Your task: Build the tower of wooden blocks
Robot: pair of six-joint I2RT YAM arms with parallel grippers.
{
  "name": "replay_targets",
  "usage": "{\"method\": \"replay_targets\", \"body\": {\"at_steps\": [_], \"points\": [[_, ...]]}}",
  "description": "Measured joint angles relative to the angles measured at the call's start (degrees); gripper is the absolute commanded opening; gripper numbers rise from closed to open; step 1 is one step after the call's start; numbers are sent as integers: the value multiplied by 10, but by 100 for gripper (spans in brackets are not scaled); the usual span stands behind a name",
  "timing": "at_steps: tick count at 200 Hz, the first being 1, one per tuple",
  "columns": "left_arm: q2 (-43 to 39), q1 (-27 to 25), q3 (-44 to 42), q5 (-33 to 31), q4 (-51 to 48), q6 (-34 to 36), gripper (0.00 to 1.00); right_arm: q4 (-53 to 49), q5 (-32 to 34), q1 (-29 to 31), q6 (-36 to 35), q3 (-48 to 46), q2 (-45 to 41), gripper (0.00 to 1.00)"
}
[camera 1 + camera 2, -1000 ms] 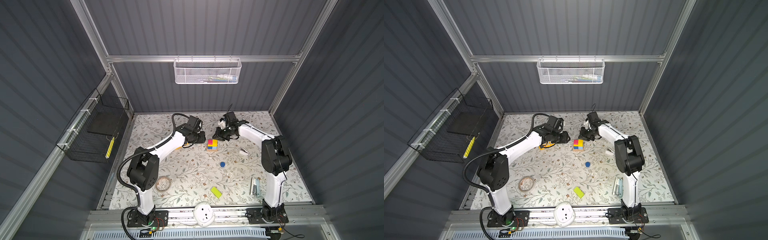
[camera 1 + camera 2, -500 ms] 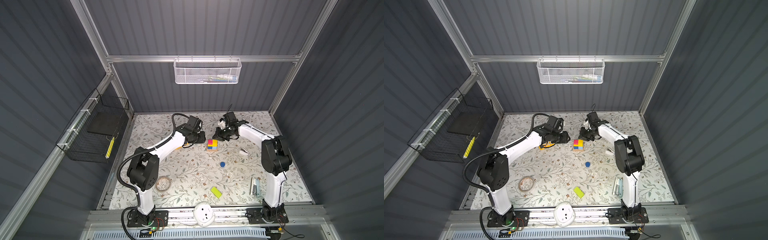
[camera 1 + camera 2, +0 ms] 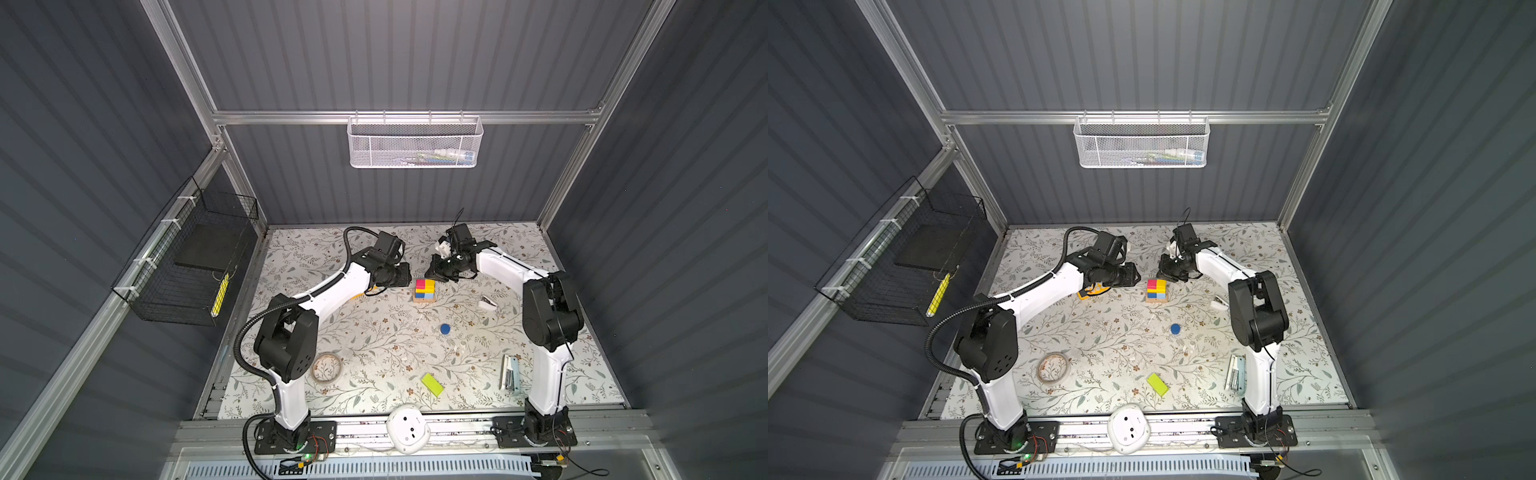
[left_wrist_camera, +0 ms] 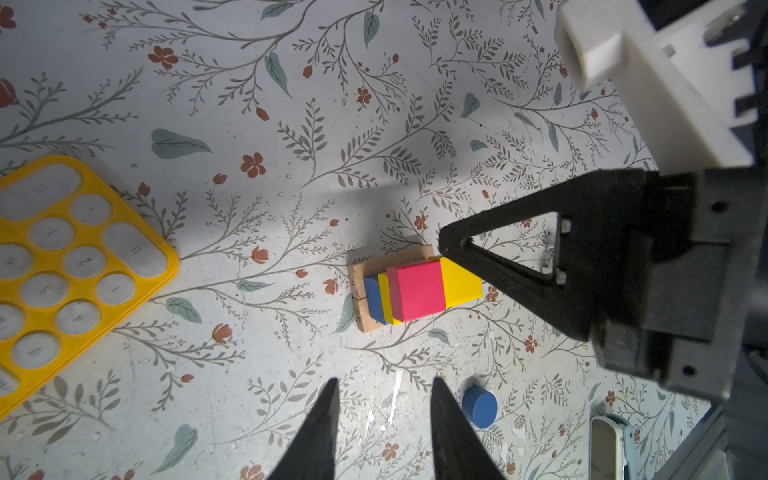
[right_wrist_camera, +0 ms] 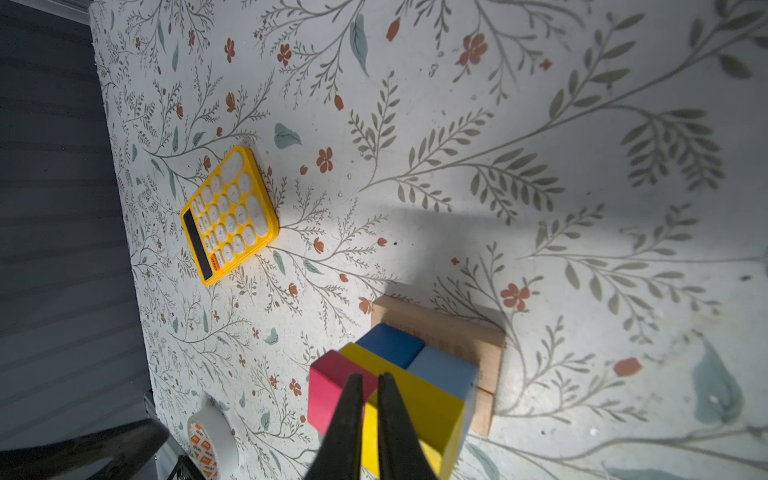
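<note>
Floral bench [image 3: 365, 332]: the block tower [image 3: 424, 289] stands toward its far edge, midway across. Over its top cubes [image 5: 415, 399] the right gripper [image 5: 370, 379] is nearly closed, empty; the left gripper [image 4: 382, 388] hangs half-open, empty. Any squaring nudge should be light.

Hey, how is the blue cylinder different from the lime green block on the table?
The blue cylinder is round and dark blue; the lime block is a flat rectangle, bright yellow-green. The blue cylinder sits nearer the stacked tower; the lime block lies far from it, near the table's front edge. Both lie loose on the table, off the tower.
</note>
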Motion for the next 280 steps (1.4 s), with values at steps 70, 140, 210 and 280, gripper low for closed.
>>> {"method": "replay_targets", "body": {"at_steps": [70,140,210,280], "points": [[0,0,0,0,0,0,37,2,0,0,0,-3,0,13],[0,0,0,0,0,0,37,3,0,0,6,-3,0,27],[0,0,0,0,0,0,38,1,3,-1,12,12,-2,40],[-5,0,-6,0,2,0,39,-2,27,-9,11,-16,-111,51]]}}
